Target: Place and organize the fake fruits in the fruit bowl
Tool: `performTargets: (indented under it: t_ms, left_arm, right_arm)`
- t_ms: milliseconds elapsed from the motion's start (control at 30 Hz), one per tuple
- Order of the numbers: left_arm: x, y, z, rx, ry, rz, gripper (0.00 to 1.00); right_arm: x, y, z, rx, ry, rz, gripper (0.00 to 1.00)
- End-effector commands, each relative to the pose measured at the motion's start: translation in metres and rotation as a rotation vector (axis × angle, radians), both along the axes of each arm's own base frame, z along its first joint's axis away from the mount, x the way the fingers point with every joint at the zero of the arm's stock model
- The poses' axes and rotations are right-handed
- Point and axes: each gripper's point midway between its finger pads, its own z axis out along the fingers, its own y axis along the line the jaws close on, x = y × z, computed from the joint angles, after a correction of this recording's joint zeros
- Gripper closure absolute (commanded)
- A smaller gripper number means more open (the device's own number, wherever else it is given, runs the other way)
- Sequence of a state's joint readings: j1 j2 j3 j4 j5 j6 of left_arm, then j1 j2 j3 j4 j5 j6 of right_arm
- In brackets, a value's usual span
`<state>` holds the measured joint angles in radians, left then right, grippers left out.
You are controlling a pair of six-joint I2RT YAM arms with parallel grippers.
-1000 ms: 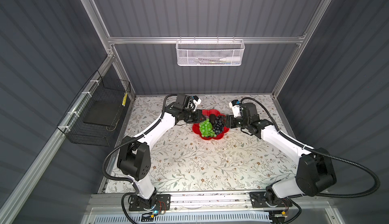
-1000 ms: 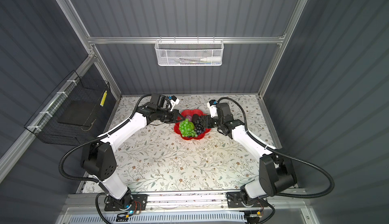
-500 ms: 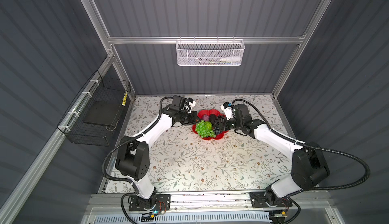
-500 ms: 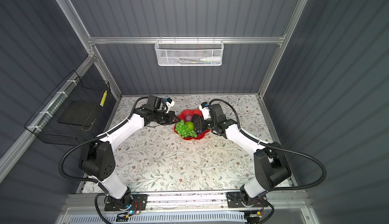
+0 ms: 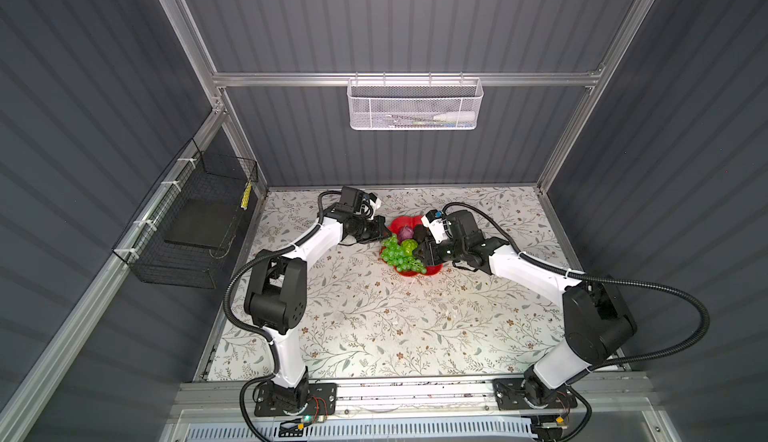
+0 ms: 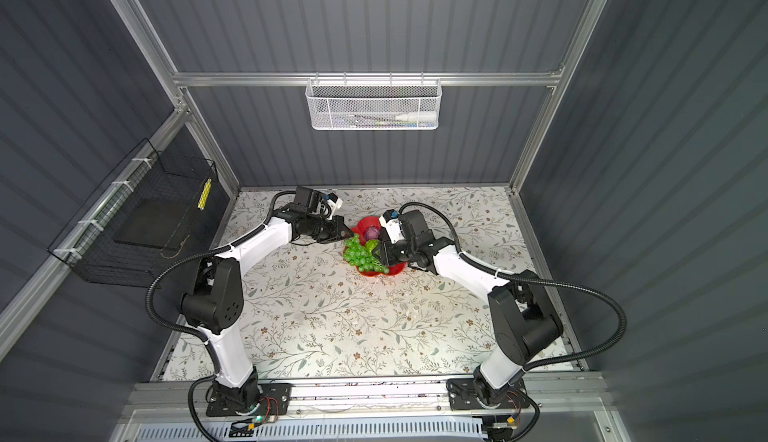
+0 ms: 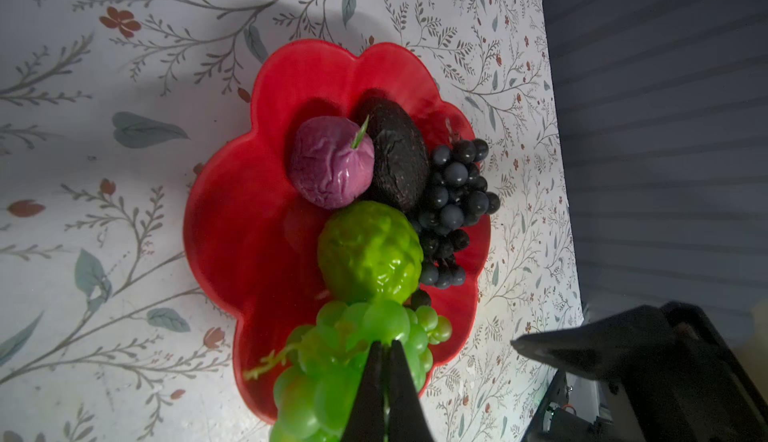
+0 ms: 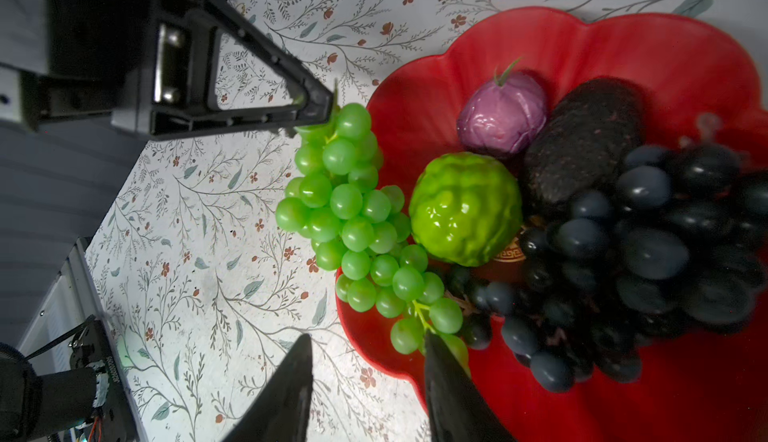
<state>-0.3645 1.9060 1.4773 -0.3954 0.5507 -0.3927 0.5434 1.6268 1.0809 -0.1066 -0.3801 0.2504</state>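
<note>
Over the bowl [image 7: 232, 219] rim nearest my left gripper [image 7: 384, 346], the green grapes [image 8: 345, 211] spill onto bare cloth [image 5: 374, 315], which lies open all round. My left jaws are pressed together, pinching the bunch's stem end; my right gripper [image 8: 368, 348] is part spread and holds nothing, one finger at the bunch's lower tip. Ball [image 8: 465, 207], avocado [image 8: 582, 145], purple fruit [image 8: 503, 115] and dark grapes [image 8: 644, 253] crowd the bowl behind
</note>
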Motion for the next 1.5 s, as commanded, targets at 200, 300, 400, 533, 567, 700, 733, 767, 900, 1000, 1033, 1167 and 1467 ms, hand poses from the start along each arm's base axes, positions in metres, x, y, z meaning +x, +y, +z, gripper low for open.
performTargets:
  t_ms: [200,300,400,533,567,700,733,767,900,1000,1033,1167,1467]
  left_arm:
    - [0.033,-0.019,-0.005,-0.052,-0.018,-0.062,1.00]
    - [0.039,-0.025,-0.012,-0.064,-0.004,-0.074,1.00]
    - [0.044,-0.029,-0.018,-0.073,0.008,-0.078,1.00]
    - [0.047,-0.030,-0.027,-0.069,0.024,-0.078,0.99]
    - [0.048,-0.029,-0.030,-0.067,0.027,-0.077,0.96]
    - [0.050,-0.029,-0.034,-0.057,0.026,-0.071,0.76]
    - [0.050,-0.028,-0.033,-0.050,0.023,-0.070,0.69]
    - [0.051,-0.027,-0.032,-0.046,0.016,-0.070,0.65]
    - [0.055,-0.023,-0.023,-0.011,-0.018,-0.066,0.42]
    - [0.054,-0.020,-0.010,0.012,-0.045,-0.069,0.33]
    - [0.054,-0.017,-0.005,0.026,-0.058,-0.067,0.28]
    - [0.051,0.008,0.010,0.165,-0.116,-0.011,0.09]
    - [0.012,0.071,0.025,0.384,-0.148,0.158,0.03]
  right_arm:
    - [-0.010,0.019,-0.017,0.019,0.022,0.072,0.56]
    - [-0.014,0.026,-0.024,0.024,0.033,0.092,0.56]
    - [-0.015,0.030,-0.030,0.014,0.041,0.103,0.57]
    - [-0.016,0.033,-0.037,0.003,0.047,0.107,0.57]
    - [-0.016,0.033,-0.040,-0.002,0.049,0.107,0.57]
    - [-0.013,0.033,-0.049,-0.024,0.062,0.097,0.57]
    - [-0.012,0.033,-0.051,-0.030,0.063,0.093,0.57]
    - [-0.011,0.033,-0.052,-0.036,0.061,0.088,0.57]
    - [-0.006,0.033,-0.055,-0.049,0.055,0.081,0.57]
    - [-0.001,0.034,-0.050,-0.056,0.036,0.079,0.57]
    - [0.001,0.033,-0.046,-0.059,0.023,0.075,0.56]
    - [0.003,0.031,-0.021,-0.054,-0.018,0.072,0.55]
    - [0.004,-0.019,0.040,-0.123,-0.151,-0.093,0.45]
